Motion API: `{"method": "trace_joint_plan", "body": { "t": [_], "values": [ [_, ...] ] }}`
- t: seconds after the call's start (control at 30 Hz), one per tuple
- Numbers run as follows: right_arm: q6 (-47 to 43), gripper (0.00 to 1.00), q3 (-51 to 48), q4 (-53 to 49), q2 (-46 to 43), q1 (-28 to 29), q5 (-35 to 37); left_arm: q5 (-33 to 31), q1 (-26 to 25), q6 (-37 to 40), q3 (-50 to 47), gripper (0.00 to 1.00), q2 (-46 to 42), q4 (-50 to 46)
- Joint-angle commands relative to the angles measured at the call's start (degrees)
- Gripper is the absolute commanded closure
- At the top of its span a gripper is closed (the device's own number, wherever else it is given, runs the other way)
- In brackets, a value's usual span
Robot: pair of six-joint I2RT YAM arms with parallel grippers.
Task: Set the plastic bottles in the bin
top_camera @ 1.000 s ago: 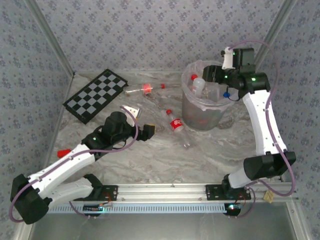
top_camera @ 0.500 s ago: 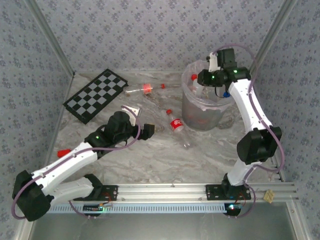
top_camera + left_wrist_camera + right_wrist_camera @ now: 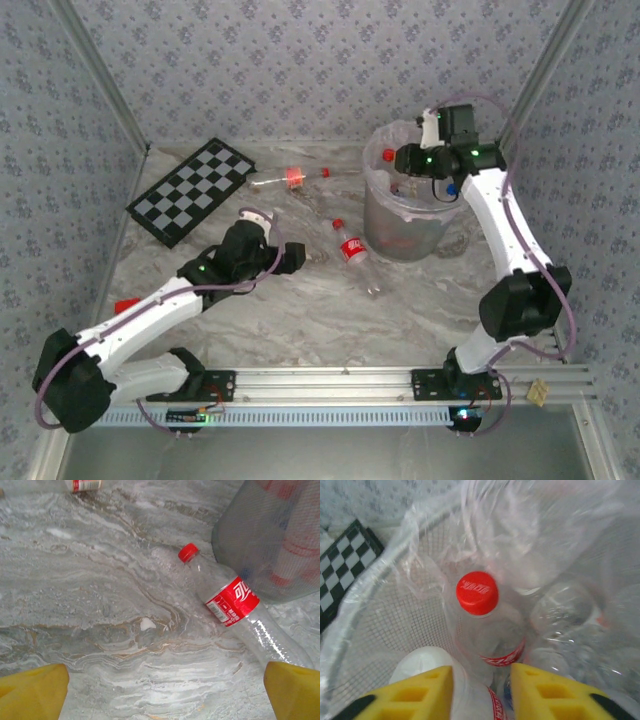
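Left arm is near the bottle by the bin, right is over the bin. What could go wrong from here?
The red-labelled bottle lies close beside the bin; the open left jaws may bump the bin wall or roll the bottle away. The right jaws sit low among the bin's loose bag liner, above a red-capped bottle; lifting out could snag the liner and tug the bin.
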Motion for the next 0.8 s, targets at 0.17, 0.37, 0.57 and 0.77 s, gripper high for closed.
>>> {"method": "trace_joint_plan", "body": {
  "t": [0.17,0.37,0.57,0.77],
  "values": [
    [-0.33,0.45,0.58,-3.65,-13.86,2.73,6.64,2.54,1.23,-3.26,1.14,0.00,3.37,2.90],
    [-0.38,0.40,-6.57,-2.69,-20.94,5.22,8.21,-1.80,5.11,-5.94,7.73,0.00,9.18,0.07],
    [0.89,0.38,-12.19,-1.47,-24.89,5.48,8.61,-5.60,11.06,-23.54,17.13,0.01,20.22,2.63],
    [1.39,0.34,-15.30,-1.97,-28.48,5.40,10.08,-6.44,14.90,-40.90,29.06,0.00,33.69,1.82]
  ]
}}
